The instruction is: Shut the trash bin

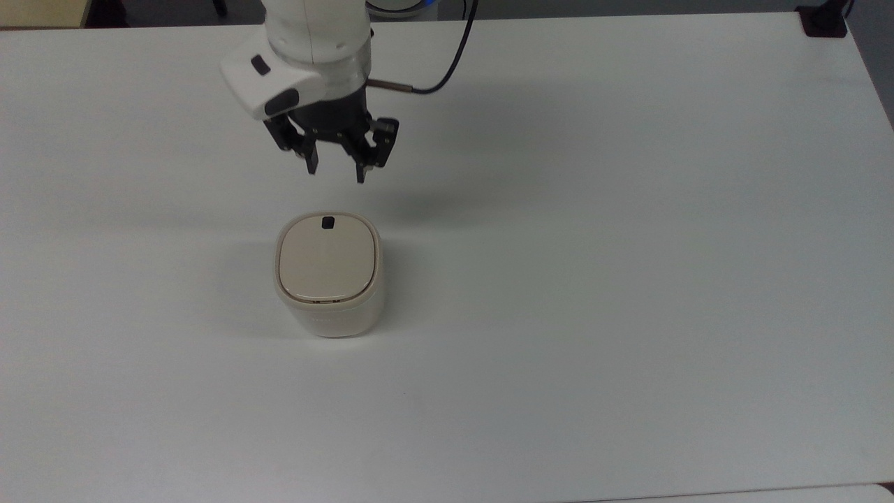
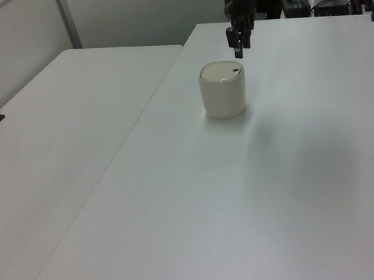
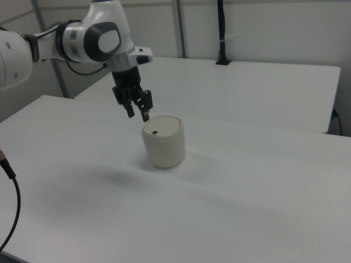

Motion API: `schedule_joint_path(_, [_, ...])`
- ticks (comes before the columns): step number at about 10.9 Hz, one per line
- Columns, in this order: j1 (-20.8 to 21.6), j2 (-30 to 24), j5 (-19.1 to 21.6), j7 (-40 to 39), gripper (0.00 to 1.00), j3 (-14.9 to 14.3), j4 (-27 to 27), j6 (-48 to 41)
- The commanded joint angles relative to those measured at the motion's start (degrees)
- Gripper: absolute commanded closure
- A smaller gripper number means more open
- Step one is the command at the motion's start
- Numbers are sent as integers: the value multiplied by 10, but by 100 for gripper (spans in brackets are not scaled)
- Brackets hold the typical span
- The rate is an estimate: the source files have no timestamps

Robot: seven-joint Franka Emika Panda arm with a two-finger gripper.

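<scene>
Bin (image 1: 328, 276) lid (image 1: 327, 256) flat, looks shut; tool (image 1: 335, 171) spread, empty, above bin; job looks done; next: move arm away.

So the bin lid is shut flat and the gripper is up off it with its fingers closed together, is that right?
Not quite. The trash bin does have its lid shut flat, and the gripper is up off it, but its fingers are apart, not closed together. The top view shows a clear gap between the two fingertips.
</scene>
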Motion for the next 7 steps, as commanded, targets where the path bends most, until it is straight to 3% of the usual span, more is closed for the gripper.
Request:
schedule_joint_path(1, [12,-46,3,14,0,-3,-21,-52])
schedule_joint_path(7, [8,-88,4,3,0,-5,-26,-79])
